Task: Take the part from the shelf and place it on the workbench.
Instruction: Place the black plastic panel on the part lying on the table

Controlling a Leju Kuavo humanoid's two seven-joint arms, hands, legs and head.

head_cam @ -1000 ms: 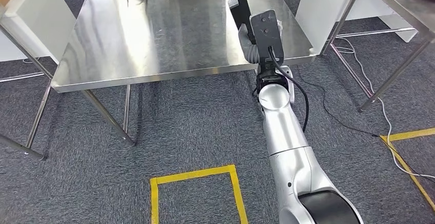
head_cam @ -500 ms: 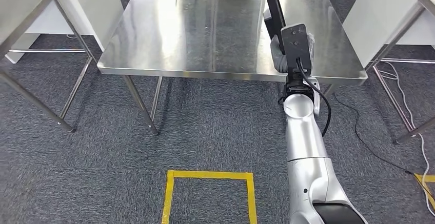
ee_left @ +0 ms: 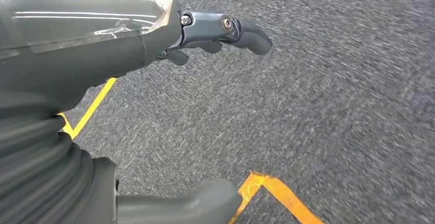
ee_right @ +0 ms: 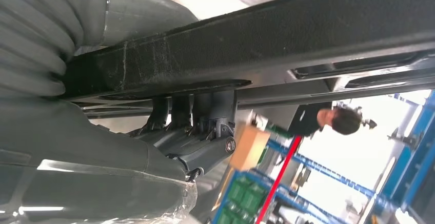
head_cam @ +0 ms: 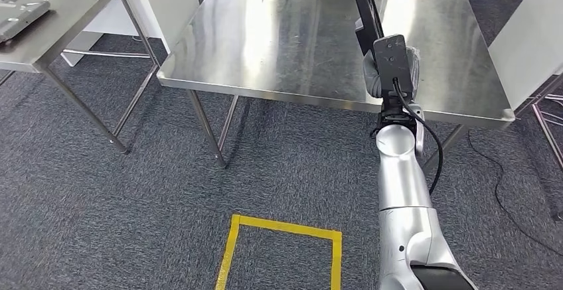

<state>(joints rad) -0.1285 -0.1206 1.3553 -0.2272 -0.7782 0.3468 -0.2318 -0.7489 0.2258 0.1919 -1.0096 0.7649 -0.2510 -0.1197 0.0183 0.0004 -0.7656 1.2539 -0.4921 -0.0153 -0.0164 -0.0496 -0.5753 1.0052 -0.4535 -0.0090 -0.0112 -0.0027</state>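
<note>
The part is a long black bar [head_cam: 364, 1]. My right hand [head_cam: 392, 71] grips it near its lower end and holds it upright over the right side of the steel workbench [head_cam: 279, 38]. In the right wrist view the bar [ee_right: 267, 44] crosses the picture with my right hand's fingers [ee_right: 195, 116] wrapped around it. My left hand [ee_left: 154, 34] hangs over grey carpet, holding nothing, its fingers [ee_left: 241, 29] stretched out and apart from the thumb.
A second steel table [head_cam: 46, 18] stands at the left with a grey object [head_cam: 20, 11] on it. A yellow tape square [head_cam: 285, 250] marks the carpet in front of me. A white panel [head_cam: 531, 31] stands at the right. A person [ee_right: 328, 119] shows far off in the right wrist view.
The camera has swung: the whole scene has shifted right, bringing the workbench right of the centre. My right hand still holds the bar upright over the bench's right side.
</note>
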